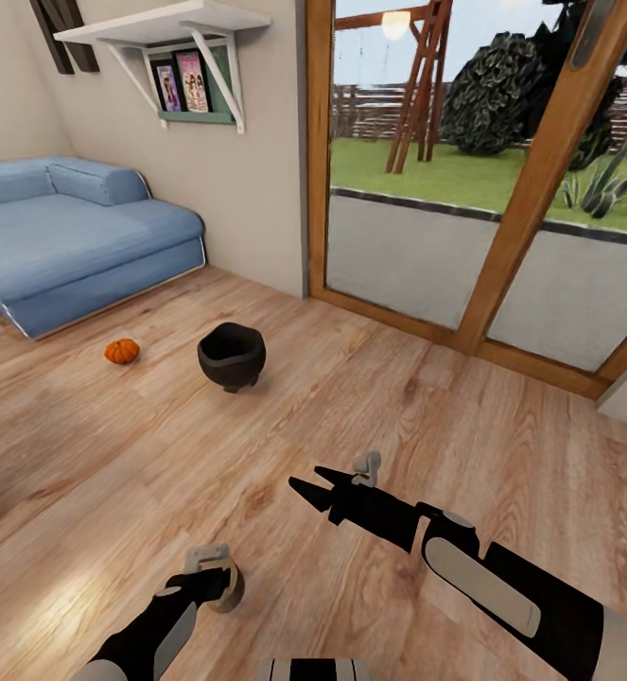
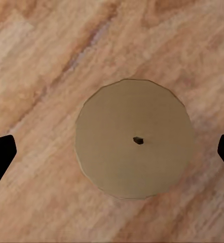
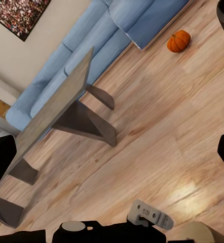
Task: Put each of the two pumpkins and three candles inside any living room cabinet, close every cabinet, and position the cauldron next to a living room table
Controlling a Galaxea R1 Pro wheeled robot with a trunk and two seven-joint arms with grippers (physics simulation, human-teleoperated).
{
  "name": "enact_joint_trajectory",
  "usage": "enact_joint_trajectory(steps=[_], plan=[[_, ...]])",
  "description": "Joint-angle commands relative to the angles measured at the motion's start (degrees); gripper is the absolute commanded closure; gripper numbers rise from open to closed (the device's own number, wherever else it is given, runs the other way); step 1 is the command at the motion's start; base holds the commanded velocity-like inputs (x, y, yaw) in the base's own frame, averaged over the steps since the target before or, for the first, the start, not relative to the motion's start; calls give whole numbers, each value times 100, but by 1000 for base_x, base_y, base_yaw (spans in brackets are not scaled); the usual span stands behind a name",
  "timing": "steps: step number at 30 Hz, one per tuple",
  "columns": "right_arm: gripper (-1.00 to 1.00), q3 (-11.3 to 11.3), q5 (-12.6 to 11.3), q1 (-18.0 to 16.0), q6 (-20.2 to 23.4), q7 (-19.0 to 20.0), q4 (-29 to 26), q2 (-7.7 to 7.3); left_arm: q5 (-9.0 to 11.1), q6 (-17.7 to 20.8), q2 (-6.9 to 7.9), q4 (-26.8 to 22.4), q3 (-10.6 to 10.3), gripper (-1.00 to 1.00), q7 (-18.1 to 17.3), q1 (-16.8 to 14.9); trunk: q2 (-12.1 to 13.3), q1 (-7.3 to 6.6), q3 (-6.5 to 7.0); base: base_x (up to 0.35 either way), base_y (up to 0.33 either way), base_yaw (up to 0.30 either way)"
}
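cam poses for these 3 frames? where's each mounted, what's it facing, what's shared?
Head: high, looking down over floor at cauldron, pumpkin, sofa; both arms show.
Left wrist: straight down on candle; open left claw tips at edges.
Right wrist: across floor to table; right claw tips.
Shared: pumpkin, sofa in head and right wrist.

Pumpkin lies near upright cauldron on floor.

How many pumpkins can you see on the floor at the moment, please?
1: the pumpkin lies on the wooden floor between the blue sofa and the cauldron. The second may be out of frame.
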Motion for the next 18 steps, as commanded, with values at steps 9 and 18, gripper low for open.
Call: enact_joint_trajectory(steps=[9, 18], plan=[[-100, 11, -56, -6, 18, 4, 1, -4, 41, 29, 5, -22, -45, -100, 41, -1, -2, 0, -5, 114, 0, 0], [-100, 8, -55, -6, 18, 4, 1, -4, 32, 30, 6, -26, -45, -100, 41, -1, -2, 0, -5, 86, 0, 0]])
